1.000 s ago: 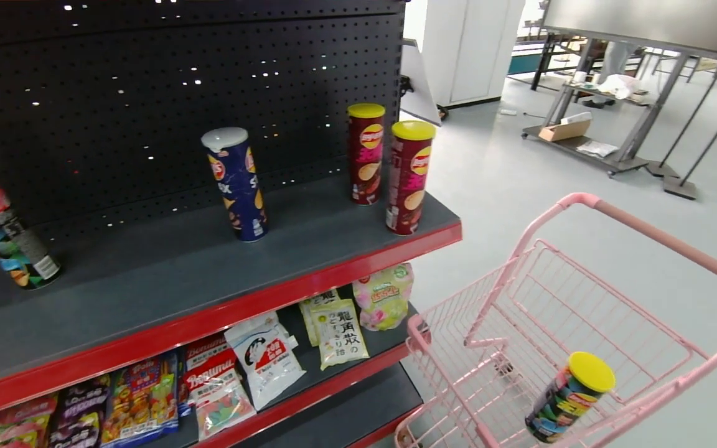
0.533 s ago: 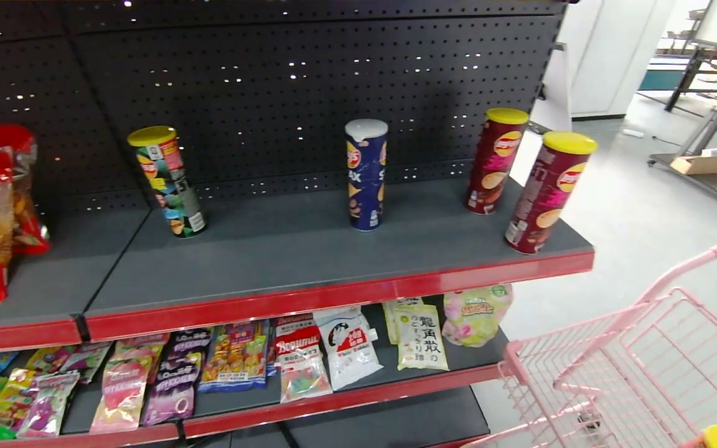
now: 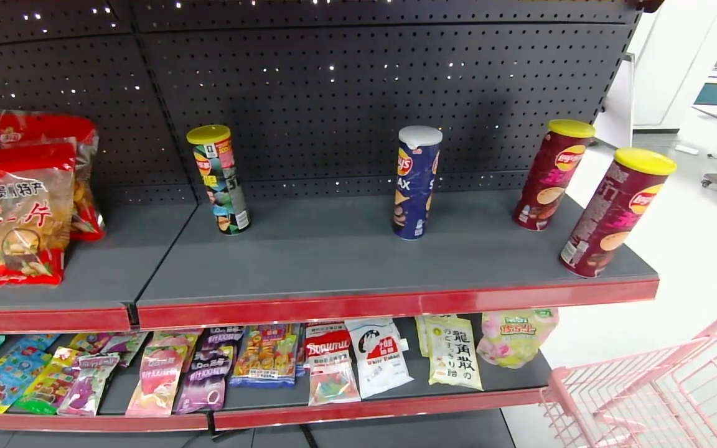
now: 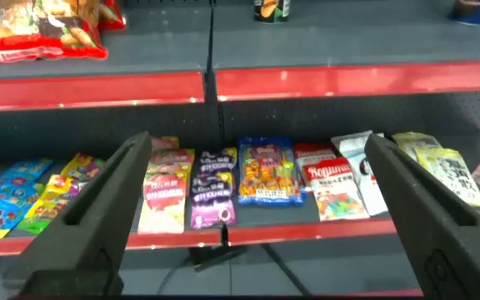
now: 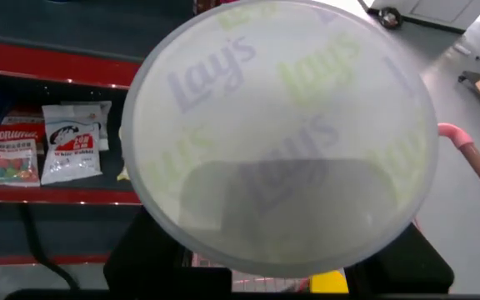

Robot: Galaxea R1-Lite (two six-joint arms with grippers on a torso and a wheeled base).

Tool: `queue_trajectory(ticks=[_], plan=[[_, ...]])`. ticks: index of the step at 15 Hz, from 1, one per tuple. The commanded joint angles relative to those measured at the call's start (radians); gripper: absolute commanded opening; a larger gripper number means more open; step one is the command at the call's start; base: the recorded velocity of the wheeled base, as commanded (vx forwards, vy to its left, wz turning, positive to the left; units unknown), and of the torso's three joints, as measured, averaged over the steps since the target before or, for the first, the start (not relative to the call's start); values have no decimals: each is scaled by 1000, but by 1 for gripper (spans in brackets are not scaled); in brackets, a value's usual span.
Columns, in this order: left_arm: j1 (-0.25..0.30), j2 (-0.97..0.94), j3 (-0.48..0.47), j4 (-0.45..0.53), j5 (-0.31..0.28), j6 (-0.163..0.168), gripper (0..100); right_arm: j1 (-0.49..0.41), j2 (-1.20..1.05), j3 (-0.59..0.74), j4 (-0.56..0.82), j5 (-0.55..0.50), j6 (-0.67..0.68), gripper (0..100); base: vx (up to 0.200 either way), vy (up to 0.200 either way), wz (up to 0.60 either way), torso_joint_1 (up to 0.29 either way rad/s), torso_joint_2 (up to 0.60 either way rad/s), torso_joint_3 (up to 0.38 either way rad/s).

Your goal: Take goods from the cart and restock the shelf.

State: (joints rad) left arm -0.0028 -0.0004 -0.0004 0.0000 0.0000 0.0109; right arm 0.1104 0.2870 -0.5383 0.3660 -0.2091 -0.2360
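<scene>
Gripping the can [image 5: 282, 133], as we judge it. Dark fingers [image 5: 152, 250] of the right claw [image 5: 286, 271] show either side beneath its top, clenched on the body. The can sits low, beside the cart [image 3: 645, 386], not yet on the shelf [image 3: 333, 255].

Risks, working outward:
- The can's top faces the wrist camera and hides most of what lies ahead, so we expect a nearly blind approach on that side.
- A lift from this height could clip the shelf's red lip and twist the can in the grip.
- The can is tall and narrow. Let go at a tilt, it could topple.
- The maroon can [image 3: 617, 214] stands at the shelf's front right corner, nearest the cart, and a brush could send it off the edge. The bare stretch beside the blue can [image 3: 416, 182] looks safer.

Pose: the right arm is down at the level of the lower shelf [image 3: 396, 407]. The left claw [image 4: 257, 146] is released, fingers spread wide with nothing between them, and is levelled at the snack bags [image 4: 261, 171] there.
</scene>
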Motion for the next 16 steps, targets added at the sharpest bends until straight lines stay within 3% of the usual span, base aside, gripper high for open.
queue_trajectory(ticks=[1,10,11,12,13,14,15,16], plan=[[0,0,0,0,0,0,100,8,-74,18,2,1,0,0,200,0,0,2,2,7],[-3,22,0,0,-6,3,100,6,-189,72,-9,1,1,0,22,0,0,1,1,0],[-3,22,-1,0,-35,12,100,6,-189,70,-10,10,7,0,0,0,0,0,0,0],[-3,94,-121,0,-98,3,100,6,-189,72,-18,40,26,0,0,0,0,0,0,0],[-3,313,-319,8,-120,-49,100,6,-189,74,-18,53,35,0,0,0,0,0,0,0],[-8,484,-472,-2,-140,-121,100,18,-187,77,-16,66,35,0,0,0,0,0,0,0],[-23,583,-546,-11,-170,-118,100,21,-186,84,-19,79,33,0,0,0,0,0,0,0],[-48,712,-575,-67,-225,-54,100,34,-178,93,-28,96,32,0,0,0,0,0,0,0]])
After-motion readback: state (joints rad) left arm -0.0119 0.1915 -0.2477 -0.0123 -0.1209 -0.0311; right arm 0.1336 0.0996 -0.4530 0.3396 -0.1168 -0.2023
